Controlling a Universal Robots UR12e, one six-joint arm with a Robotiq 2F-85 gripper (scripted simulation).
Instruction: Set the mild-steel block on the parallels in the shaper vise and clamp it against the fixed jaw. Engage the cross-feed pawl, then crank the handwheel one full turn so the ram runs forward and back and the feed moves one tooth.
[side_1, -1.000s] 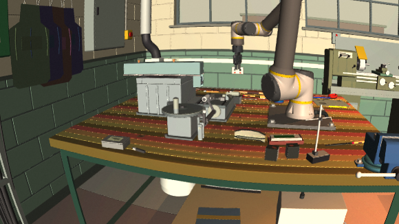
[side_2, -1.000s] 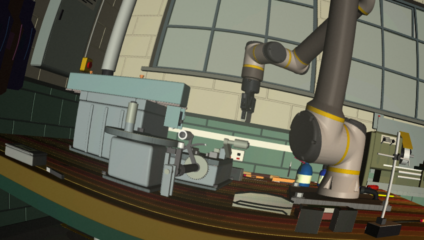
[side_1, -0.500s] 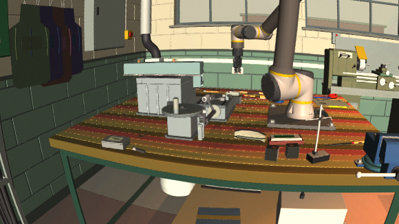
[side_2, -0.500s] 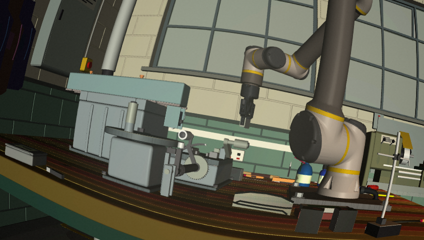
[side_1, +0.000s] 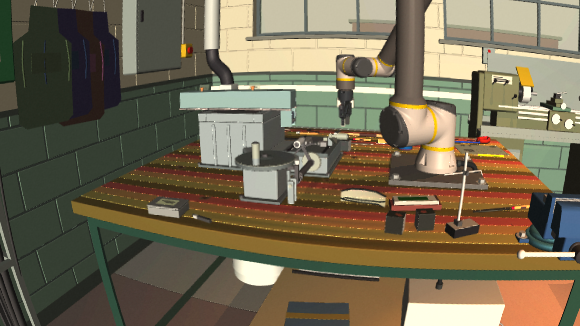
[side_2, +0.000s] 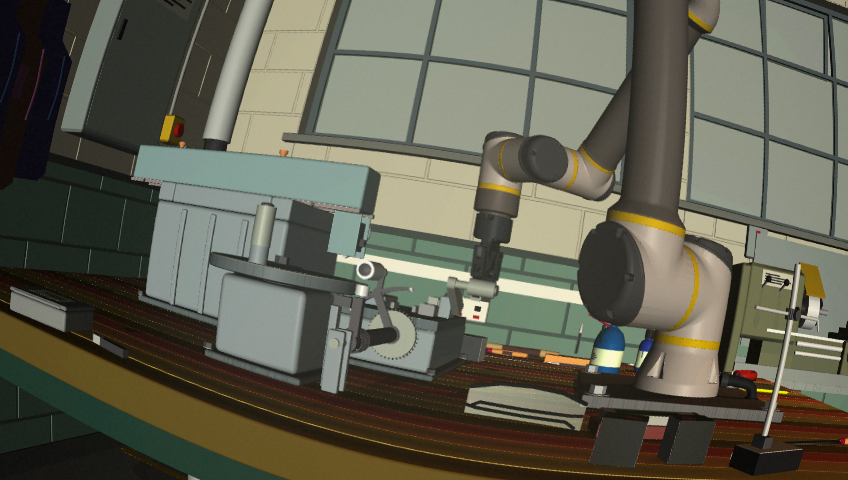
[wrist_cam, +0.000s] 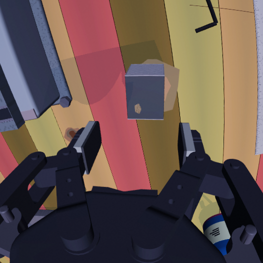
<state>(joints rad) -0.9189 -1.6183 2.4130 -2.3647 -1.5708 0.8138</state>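
Observation:
The mild-steel block (wrist_cam: 145, 91), a grey cuboid with a small rust spot, lies on the striped bench top; the side cameras do not show it behind the shaper. My gripper (wrist_cam: 136, 147) hangs open and empty above it, a little to its near side (side_1: 345, 117) (side_2: 487, 275). The shaper vise (side_1: 320, 152) (side_2: 437, 333) sits at the front of the shaper (side_1: 235, 127), its handle (side_2: 470, 289) sticking up near my fingers. The handwheel (side_1: 264, 160) (side_2: 279, 276) with its upright knob lies flat on the gearbox, and the toothed ratchet wheel (side_2: 397, 339) faces the second side camera.
Behind the bench are a brick wall and windows, with a lathe (side_1: 520, 107) at the right. My arm's base (side_1: 435, 150) stands right of the shaper. An Allen key (wrist_cam: 206, 21), a blue can (wrist_cam: 216, 232), two dark blocks (side_1: 410, 220), an indicator stand (side_1: 462, 227) and a blue vise (side_1: 552, 220) lie around.

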